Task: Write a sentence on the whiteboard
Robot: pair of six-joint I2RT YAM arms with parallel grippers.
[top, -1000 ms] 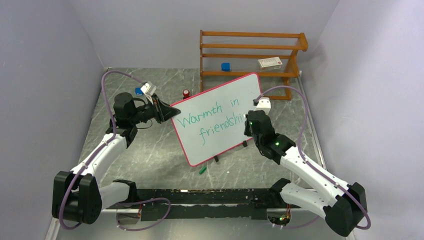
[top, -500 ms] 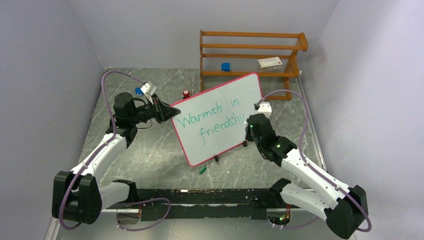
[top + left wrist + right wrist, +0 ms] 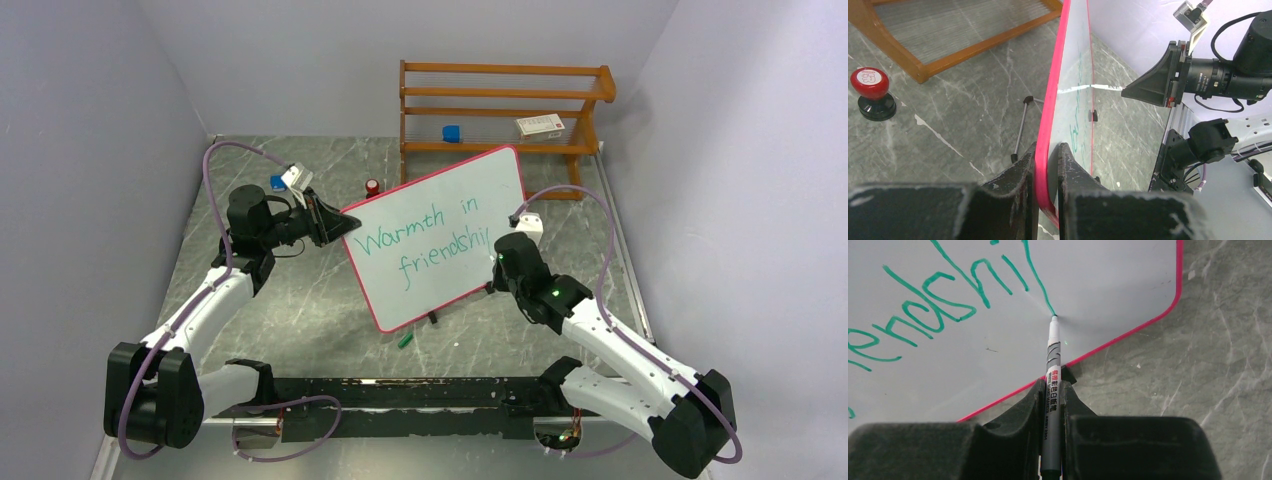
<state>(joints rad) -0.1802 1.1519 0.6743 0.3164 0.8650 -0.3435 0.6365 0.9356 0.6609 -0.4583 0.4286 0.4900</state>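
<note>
The whiteboard (image 3: 492, 180) stands tilted on the table, pink-framed, with green writing "Warmth in friendshi" and one more long stroke. My left gripper (image 3: 345, 222) is shut on its left edge. In the left wrist view the pink frame (image 3: 1053, 100) runs between that gripper's (image 3: 1048, 150) two fingers. My right gripper (image 3: 495, 260) is at the board's right side, shut on a grey marker (image 3: 1053, 365). In the right wrist view the marker sticks out past the gripper (image 3: 1052, 387). Its tip touches the board (image 3: 1098, 280) at the lower end of the long green stroke.
A wooden rack (image 3: 500, 105) stands behind the board with a blue cube (image 3: 452, 133) and a white box (image 3: 540, 125) on it. A red-topped knob (image 3: 372, 187) sits behind the board's left corner. A green cap (image 3: 404, 340) lies in front of the board.
My right gripper has slid down the board towards its lower edge, drawing a long green stroke after the "i". The left arm and the board have stayed still.
</note>
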